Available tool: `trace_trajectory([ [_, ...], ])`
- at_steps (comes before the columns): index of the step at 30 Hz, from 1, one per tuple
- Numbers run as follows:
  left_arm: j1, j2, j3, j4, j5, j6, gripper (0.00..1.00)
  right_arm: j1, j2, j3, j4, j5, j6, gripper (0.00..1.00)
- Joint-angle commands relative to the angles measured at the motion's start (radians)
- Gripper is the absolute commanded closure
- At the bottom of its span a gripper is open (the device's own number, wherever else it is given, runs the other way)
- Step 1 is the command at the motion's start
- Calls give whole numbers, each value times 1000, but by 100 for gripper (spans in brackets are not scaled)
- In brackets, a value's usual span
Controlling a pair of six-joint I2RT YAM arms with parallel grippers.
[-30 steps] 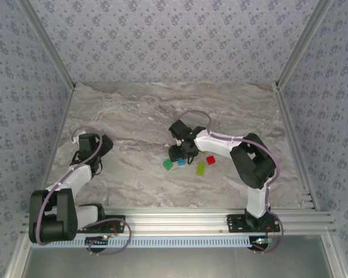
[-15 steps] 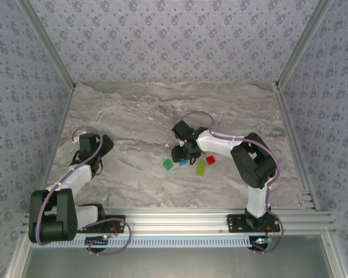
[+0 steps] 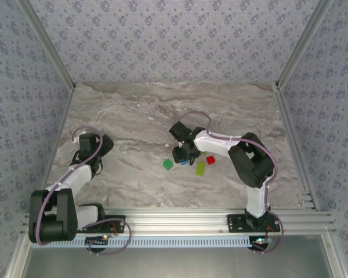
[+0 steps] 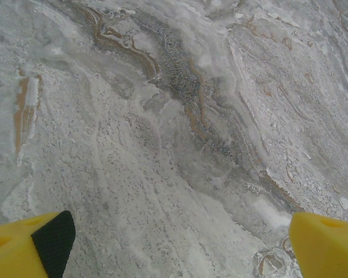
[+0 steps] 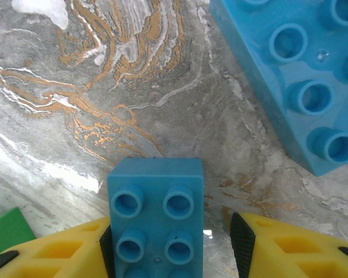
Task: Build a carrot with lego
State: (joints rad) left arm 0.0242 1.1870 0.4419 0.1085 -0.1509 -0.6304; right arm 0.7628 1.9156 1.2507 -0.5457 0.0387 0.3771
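Note:
Loose lego lies mid-table: a green brick [image 3: 169, 165], a blue brick [image 3: 184, 163], a lime-yellow brick [image 3: 200, 168] and a red brick [image 3: 210, 160]. My right gripper [image 3: 182, 154] is down over the blue brick. In the right wrist view the small blue brick [image 5: 155, 214] stands between my right gripper's [image 5: 174, 237] fingers; the left pad touches it and a gap remains at the right pad. A larger blue brick [image 5: 296, 75] lies at the upper right, and a green brick's corner [image 5: 8, 231] shows at the lower left. No assembled carrot is in view. My left gripper [image 3: 102, 149] [image 4: 180, 243] is open over bare table.
The marble tabletop [image 3: 139, 116] is bounded by patterned walls at the back and sides. An aluminium rail [image 3: 174, 217] runs along the near edge. The left arm rests at the table's left side, well away from the bricks.
My right gripper has shifted slightly around the bricks and its jaws have narrowed about the small blue brick. The left arm has not moved.

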Motion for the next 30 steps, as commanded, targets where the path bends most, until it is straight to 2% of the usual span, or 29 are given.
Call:
trace_trajectory([
  [1, -4, 8, 17, 10, -18, -5, 4, 22, 50, 38, -50, 33, -19, 45],
  [8, -5, 8, 18, 10, -18, -5, 4, 36, 80, 80, -83, 66, -41, 52],
  [14, -4, 8, 18, 10, -18, -6, 4, 39, 94, 101, -83, 80, -71, 52],
  [20, -4, 8, 17, 10, -19, -5, 4, 40, 106, 122, -100, 82, -90, 69],
  [26, -6, 13, 18, 11, -19, -6, 4, 52, -14, 107, -154, 125, -113, 72],
  [30, -9, 17, 21, 11, -21, -4, 4, 52, -105, 143, -253, 81, -168, 72],
])
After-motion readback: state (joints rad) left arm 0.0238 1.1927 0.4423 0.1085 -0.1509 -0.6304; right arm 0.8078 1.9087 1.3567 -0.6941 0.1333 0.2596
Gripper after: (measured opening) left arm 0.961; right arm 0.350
